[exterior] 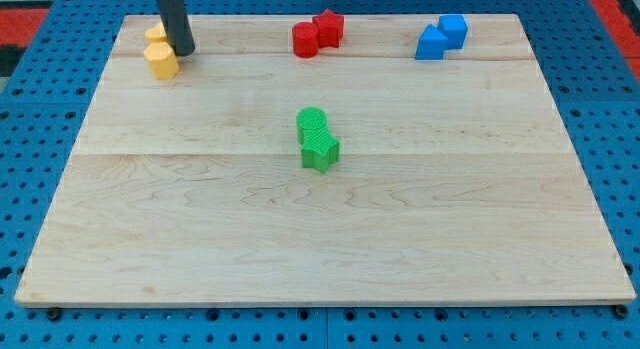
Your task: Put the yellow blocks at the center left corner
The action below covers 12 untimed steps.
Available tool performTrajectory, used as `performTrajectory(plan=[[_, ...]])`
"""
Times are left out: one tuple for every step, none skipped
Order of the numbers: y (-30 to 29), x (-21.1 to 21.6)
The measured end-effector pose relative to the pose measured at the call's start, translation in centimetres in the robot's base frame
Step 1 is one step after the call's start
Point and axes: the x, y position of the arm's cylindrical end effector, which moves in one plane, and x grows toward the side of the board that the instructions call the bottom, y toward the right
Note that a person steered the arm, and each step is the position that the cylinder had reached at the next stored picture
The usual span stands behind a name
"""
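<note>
Two yellow blocks sit at the view's top left of the wooden board [320, 229]. The nearer one is a yellow hexagonal block [160, 61]. The other yellow block [155, 33] lies just above it, partly hidden by the rod, so its shape is unclear. My tip [184, 52] rests on the board right beside the hexagonal block, on its right side, touching or nearly touching both yellow blocks. The dark rod rises from there out of the view's top.
A red cylinder [305, 40] and a red star-like block [328, 28] touch at the top middle. Two blue blocks [432, 42] [453, 30] sit at the top right. A green cylinder [312, 123] and a green star block [320, 151] touch at the centre.
</note>
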Motion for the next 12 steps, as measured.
performTrajectory(plan=[[2.1,-0.5],[5.6,-5.2],[1.7,-8.7],[-2.0,-6.4],[-2.6,-1.2],[-3.4,2.8],[-2.9,5.2],[-2.2,8.1],[0.2,10.2],[4.2,6.7],[3.5,0.0],[-1.4,-4.9]])
